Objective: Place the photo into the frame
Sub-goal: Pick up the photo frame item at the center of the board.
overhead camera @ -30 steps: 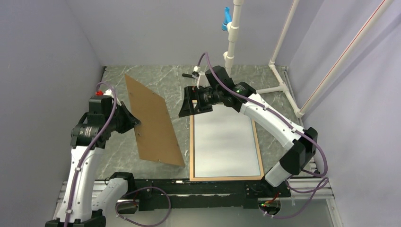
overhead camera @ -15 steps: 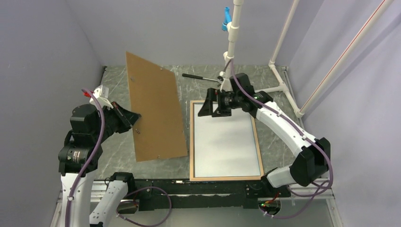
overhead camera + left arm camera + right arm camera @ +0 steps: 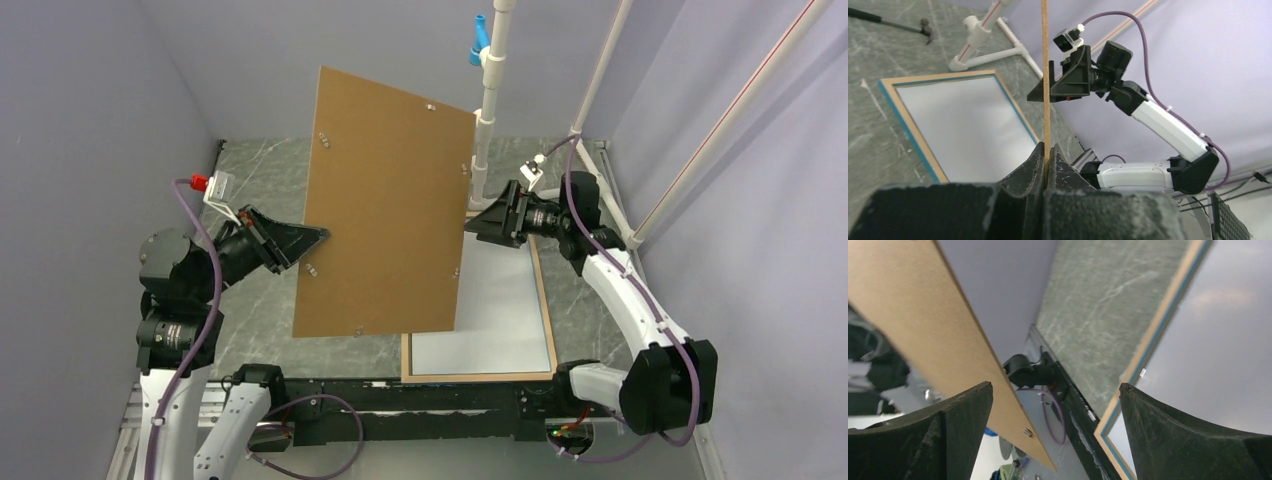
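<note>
The frame (image 3: 546,300) lies flat on the table, light wood back up, with a turquoise inner edge. The photo (image 3: 500,300) lies inside it, plain white back up. My left gripper (image 3: 318,235) is shut on the left edge of the brown backing board (image 3: 385,210) and holds it high and tilted, covering the frame's left part from above. My right gripper (image 3: 472,228) is open and empty beside the board's right edge, above the frame's far end. The left wrist view shows the board edge-on (image 3: 1045,75) over the frame (image 3: 890,100); the right wrist view shows the board (image 3: 913,315) and the frame (image 3: 1148,360).
A white PVC pipe stand (image 3: 490,90) rises at the back, with its feet at the back right (image 3: 600,185). A hammer (image 3: 888,22) lies on the marble table behind the frame. Grey walls close in left and right.
My left arm has lifted the backing board and swung it right, from beside the frame to partly over it. My right gripper has moved to the right along the frame's top edge.
</note>
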Available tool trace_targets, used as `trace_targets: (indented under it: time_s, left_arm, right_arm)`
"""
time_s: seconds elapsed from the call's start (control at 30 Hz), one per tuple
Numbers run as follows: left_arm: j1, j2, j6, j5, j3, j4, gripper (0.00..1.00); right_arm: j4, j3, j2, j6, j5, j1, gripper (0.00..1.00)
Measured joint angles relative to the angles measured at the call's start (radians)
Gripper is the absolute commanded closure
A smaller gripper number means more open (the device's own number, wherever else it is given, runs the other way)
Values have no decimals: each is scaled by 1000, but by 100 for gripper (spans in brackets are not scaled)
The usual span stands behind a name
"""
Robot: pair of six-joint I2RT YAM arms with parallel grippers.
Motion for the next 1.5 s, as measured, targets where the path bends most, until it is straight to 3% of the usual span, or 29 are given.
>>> trace_targets:
  time_s: [0.4, 0.63, 0.77, 0.97, 1.17, 1.37, 1.4, 1.5]
  left_arm:
    - [0, -16, -111, 58, -89, 187, 100]
    - [1, -16, -145, 60, -139, 249, 100]
    - [1, -16, -159, 61, -154, 271, 100]
    - [1, -16, -170, 60, -158, 285, 100]
    - [1, -16, -181, 61, -181, 315, 100]
    - [0, -14, -195, 61, -205, 320, 100]
    - [-1, -14, -193, 60, -205, 319, 98]
    - [-3, -14, -187, 53, -204, 308, 84]
  right_arm:
    - [819, -178, -58, 550, -185, 6, 5]
    - [1124, -207, -26, 750, -210, 11, 13]
    - [1209, -212, -16, 817, -225, 10, 22]
    - [1277, -212, -17, 864, -234, 9, 47]
    - [1330, -212, -18, 915, -243, 6, 53]
    - [1362, -211, -18, 953, -252, 15, 90]
    - [1361, -210, -18, 953, -254, 16, 100]
    - [1338, -201, -19, 937, -261, 16, 100]
